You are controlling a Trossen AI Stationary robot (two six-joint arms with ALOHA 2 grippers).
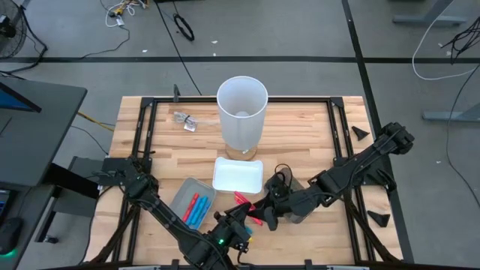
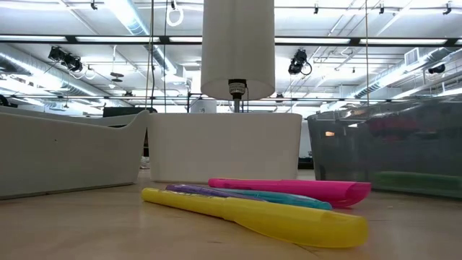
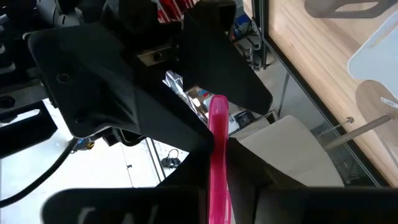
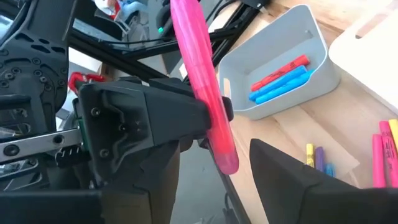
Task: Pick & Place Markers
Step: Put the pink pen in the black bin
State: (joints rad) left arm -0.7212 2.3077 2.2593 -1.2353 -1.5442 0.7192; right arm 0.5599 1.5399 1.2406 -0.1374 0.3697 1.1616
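Note:
My left gripper [image 1: 238, 223], near the table's front edge at the middle, is shut on a pink marker [image 4: 205, 93]. My right gripper [image 1: 264, 214] is open just to its right. One of its fingers [image 4: 298, 180] stands beside the pink marker without touching it. Several more markers lie flat on the wood: a yellow one [image 2: 253, 217], a teal and purple one [image 2: 245, 195] and a pink one [image 2: 289, 189]. Red and blue markers [image 4: 280, 74] lie in a grey tray [image 1: 182, 196]. My left gripper pinches the pink marker between its two fingers at the lower part of its barrel [image 4: 216, 127]. The fingers come in level and lie across the marker. It is lifted clear of the table, and its long end [image 3: 217, 118] sticks out past the fingers.
A white tray [image 1: 238, 176] lies at the table's middle, with a tall white cup [image 1: 241, 112] behind it. A small clear wrapper [image 1: 185, 120] lies at the far left. In the low view a dark see-through bin [image 2: 390, 152] stands at the right. Black frame rails [image 1: 142, 135] run along the table's sides.

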